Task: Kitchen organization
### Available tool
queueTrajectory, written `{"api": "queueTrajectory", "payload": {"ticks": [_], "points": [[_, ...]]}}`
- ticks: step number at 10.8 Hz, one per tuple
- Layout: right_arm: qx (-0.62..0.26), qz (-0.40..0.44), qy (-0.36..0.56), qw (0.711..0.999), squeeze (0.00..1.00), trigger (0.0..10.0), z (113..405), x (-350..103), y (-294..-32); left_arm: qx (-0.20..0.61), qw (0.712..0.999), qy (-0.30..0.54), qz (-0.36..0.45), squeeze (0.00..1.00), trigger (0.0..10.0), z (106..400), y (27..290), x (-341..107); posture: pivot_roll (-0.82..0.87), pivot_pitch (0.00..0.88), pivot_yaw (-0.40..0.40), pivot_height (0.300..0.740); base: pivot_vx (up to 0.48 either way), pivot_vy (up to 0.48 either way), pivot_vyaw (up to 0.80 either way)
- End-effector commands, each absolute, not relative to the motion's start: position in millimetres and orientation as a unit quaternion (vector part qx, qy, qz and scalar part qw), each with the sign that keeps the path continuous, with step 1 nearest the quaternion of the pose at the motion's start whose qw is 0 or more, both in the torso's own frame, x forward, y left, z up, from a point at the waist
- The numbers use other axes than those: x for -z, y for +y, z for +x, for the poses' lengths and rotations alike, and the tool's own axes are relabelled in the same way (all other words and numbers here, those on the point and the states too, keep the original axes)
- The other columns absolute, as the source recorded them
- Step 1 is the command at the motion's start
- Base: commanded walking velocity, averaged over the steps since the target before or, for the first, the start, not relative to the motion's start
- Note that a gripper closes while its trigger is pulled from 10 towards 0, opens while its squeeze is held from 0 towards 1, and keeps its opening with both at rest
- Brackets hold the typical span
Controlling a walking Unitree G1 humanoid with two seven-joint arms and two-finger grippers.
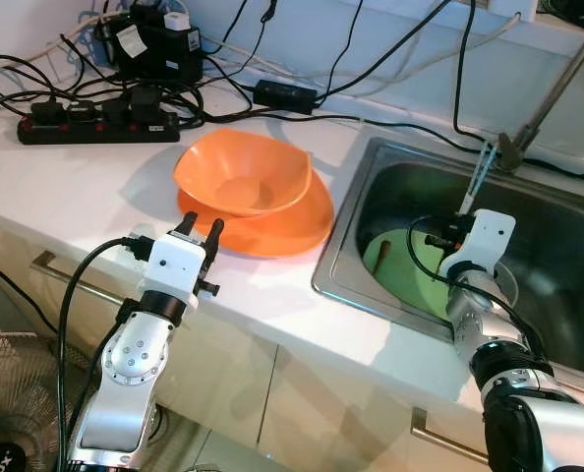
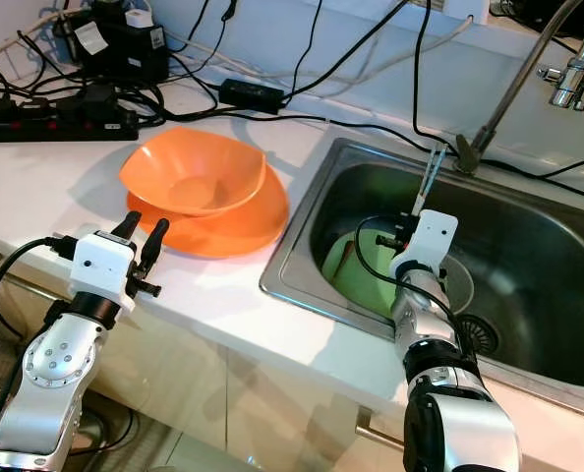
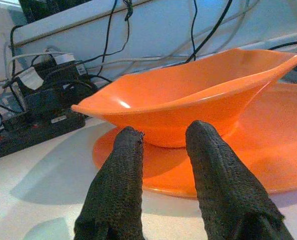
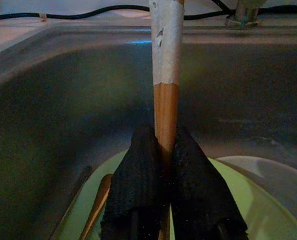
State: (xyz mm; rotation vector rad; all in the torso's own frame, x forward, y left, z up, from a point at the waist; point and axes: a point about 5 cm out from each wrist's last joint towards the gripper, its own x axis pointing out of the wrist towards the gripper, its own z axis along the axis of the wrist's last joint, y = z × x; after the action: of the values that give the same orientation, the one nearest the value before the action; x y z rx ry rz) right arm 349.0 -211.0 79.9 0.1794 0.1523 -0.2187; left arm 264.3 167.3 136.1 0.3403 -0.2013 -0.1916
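My right gripper [image 4: 161, 150] is over the sink [image 1: 346, 241], fingers pressed onto a pair of wooden chopsticks [image 4: 166, 75] w/ pale upper halves — they rise at approx 12 o'clock toward the faucet base [image 1: 509, 149]. Below the fingers lies a green plate [image 2: 346, 275] at the sink's near-left part, a clear bowl [image 2: 459, 285] just beside it at 3 o'clock, and a wooden utensil [image 4: 96, 205] resting on the plate. The drain [image 2: 481, 334] sits further toward 4 o'clock; the far half of the basin is bare steel.

My left gripper [image 1: 199, 234] hangs at the counter's front edge, fingers [image 3: 123, 170] slightly apart, pinching nothing (a narrow gap shows between them). Straight ahead at 12 o'clock: an orange bowl [image 1: 241, 175] stacked on an orange plate [image 1: 292, 228], the plate's rim near the fingertips, not touching. The plate's 3 o'clock edge comes close to the sink lip.

White counter [image 1: 66, 187] at 9 o'clock is open — behind it a power strip [image 1: 95, 126], an adapter [image 1: 284, 95] and tangled cables [image 1: 390, 54] run along the wall.
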Motion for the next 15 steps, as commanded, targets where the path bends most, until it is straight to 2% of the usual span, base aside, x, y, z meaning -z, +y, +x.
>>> {"api": "queueTrajectory", "payload": {"ticks": [1, 2, 3, 4, 8, 10, 12, 15], "points": [[0.12, 0.096, 0.14, 0.978, 0.0, 10.0, 331, -48, -213, 0.095, 0.975, -0.108, 0.169, 0.0, 10.0, 265, 164, -141, 0.15, 0.091, -0.063, 0.74, 0.0, 0.0, 0.0], [0.118, 0.099, 0.141, 0.978, 1.0, 10.0, 331, -48, -212, 0.096, 0.975, -0.108, 0.169, 0.0, 10.0, 265, 164, -141, 0.15, 0.091, -0.063, 0.74, 0.0, 0.0, 0.0], [0.118, 0.096, 0.143, 0.978, 1.0, 10.0, 331, -48, -212, 0.096, 0.975, -0.107, 0.169, 0.0, 10.0, 265, 164, -141, 0.15, 0.093, -0.061, 0.74, 0.0, 0.0, 0.0], [0.119, 0.094, 0.144, 0.978, 0.0, 10.0, 331, -48, -212, 0.096, 0.975, -0.106, 0.168, 0.0, 10.0, 265, 164, -140, 0.15, 0.093, -0.061, 0.74, 0.0, 0.0, 0.0], [0.119, 0.09, 0.143, 0.978, 0.0, 10.0, 332, -50, -213, 0.096, 0.975, -0.106, 0.169, 0.0, 10.0, 265, 164, -140, 0.15, 0.095, -0.061, 0.74, 0.0, 0.0, 0.0], [0.117, 0.076, 0.127, 0.982, 0.0, 10.0, 345, -69, -217, 0.096, 0.975, -0.106, 0.17, 0.0, 10.0, 265, 164, -139, 0.15, 0.094, -0.068, 0.74, 0.0, 0.0, 0.0], [0.11, 0.071, 0.073, 0.989, 0.0, 10.0, 364, -104, -219, 0.096, 0.976, -0.105, 0.168, 0.0, 10.0, 264, 163, -139, 0.14, 0.094, -0.071, 0.74, 0.0, 0.0, 0.0], [0.098, 0.074, 0.04, 0.992, 0.0, 10.0, 374, -127, -214, 0.096, 0.976, -0.105, 0.167, 0.0, 10.0, 264, 161, -137, 0.13, 0.09, -0.086, 0.74, 0.0, 0.0, 0.0]]}}
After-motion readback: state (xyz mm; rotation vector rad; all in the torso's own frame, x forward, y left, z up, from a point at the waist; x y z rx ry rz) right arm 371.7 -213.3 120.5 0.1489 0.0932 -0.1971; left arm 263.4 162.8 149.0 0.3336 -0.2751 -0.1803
